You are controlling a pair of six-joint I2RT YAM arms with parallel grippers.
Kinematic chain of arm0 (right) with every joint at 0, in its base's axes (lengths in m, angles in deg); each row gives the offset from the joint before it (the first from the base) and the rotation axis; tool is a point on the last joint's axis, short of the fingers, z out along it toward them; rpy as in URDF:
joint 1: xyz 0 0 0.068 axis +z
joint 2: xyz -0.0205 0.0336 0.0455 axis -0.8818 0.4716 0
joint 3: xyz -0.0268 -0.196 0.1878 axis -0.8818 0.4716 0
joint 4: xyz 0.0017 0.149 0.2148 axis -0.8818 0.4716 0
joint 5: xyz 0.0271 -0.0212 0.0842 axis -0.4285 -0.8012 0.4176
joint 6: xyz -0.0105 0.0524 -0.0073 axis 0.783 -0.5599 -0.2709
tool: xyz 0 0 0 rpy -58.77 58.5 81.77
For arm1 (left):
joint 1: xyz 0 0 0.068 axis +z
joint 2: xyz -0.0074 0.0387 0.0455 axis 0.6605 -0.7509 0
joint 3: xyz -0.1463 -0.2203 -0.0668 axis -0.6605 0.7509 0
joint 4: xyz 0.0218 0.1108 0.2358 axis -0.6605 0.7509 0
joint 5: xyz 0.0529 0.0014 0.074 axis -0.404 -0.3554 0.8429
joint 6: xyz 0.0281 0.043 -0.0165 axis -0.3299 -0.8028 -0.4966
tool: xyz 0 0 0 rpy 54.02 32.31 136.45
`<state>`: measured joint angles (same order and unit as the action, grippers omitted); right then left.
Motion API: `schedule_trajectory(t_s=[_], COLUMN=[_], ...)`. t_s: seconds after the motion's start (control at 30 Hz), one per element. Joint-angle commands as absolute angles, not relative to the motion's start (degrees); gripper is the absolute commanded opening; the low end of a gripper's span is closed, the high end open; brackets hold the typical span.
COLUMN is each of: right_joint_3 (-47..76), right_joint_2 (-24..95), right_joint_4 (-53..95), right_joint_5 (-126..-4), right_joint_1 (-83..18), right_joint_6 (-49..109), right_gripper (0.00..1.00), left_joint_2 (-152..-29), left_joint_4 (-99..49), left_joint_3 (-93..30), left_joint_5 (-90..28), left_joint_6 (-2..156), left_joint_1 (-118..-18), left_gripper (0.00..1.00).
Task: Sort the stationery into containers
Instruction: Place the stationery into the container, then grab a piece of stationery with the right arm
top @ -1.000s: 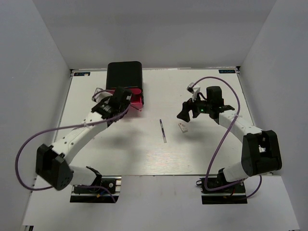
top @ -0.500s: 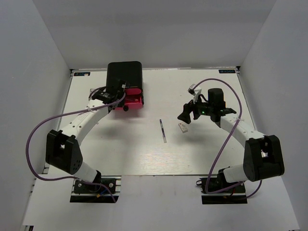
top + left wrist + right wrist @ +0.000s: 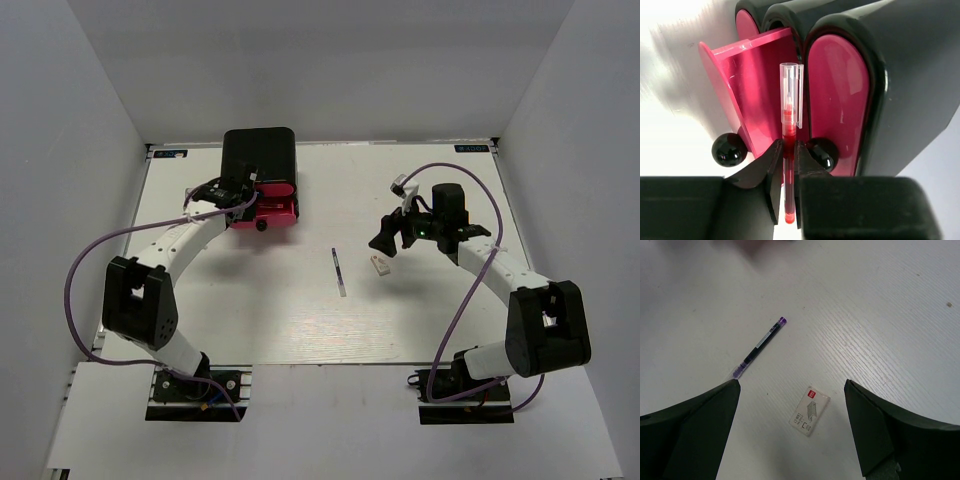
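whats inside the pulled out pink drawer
In the left wrist view, the open drawer shows only bare pink wall, with nothing visible lying in it. The red pen and the left gripper pinching it cover its lower part.

The pen [image 3: 789, 125] is red, the drawers [image 3: 762, 95] pink-red with black knobs [image 3: 729, 150], the box [image 3: 920, 65] black, the block [image 3: 810, 410] white.

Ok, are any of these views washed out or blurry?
Left wrist: the table left of the pink drawer is blown out white; the red pen in the left gripper is sharp. Right wrist: purple pen and white staple box are crisp; a blurred smudge sits at the top edge. Top external: even light, soft shadows on the table.
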<state>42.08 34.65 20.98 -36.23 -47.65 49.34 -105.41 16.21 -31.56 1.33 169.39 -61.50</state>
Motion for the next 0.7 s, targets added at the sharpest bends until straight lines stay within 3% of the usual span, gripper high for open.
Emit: schedule_trajectory(t_s=[0.0,0.13,0.3,0.47,0.6,0.67], right_joint_3=[41.99,41.99,41.20,38.30,36.55,36.28], right_joint_2=[33.57,33.83,34.71,38.14,40.34,41.92], right_joint_4=[19.63,19.72,22.17,25.16,25.53,25.52], right_joint_5=[-35.39,-35.04,-33.19,-31.34,-32.22,-33.27], right_joint_1=[-48.06,-48.24,-47.71,-46.14,-43.50,-41.32], right_joint_6=[50.43,50.60,52.09,53.33,53.15,52.11], right_gripper=[0.90,0.90,0.90,0.90,0.90,0.85], left_joint_2=[-105.09,-105.09,-104.04,-101.41,-97.19,-94.56], left_joint_4=[15.53,15.00,15.00,14.48,15.00,16.57], left_joint_3=[-32.43,-31.82,-31.82,-31.82,-31.21,-29.55], left_joint_5=[1.27,0.74,0.74,0.74,1.44,1.97], left_joint_6=[170.56,170.56,169.42,168.02,164.25,163.18], left_joint_1=[-61.11,-61.11,-61.11,-61.11,-61.64,-62.16], left_gripper=[0.23,0.43,0.55,0.56,0.50,0.47])
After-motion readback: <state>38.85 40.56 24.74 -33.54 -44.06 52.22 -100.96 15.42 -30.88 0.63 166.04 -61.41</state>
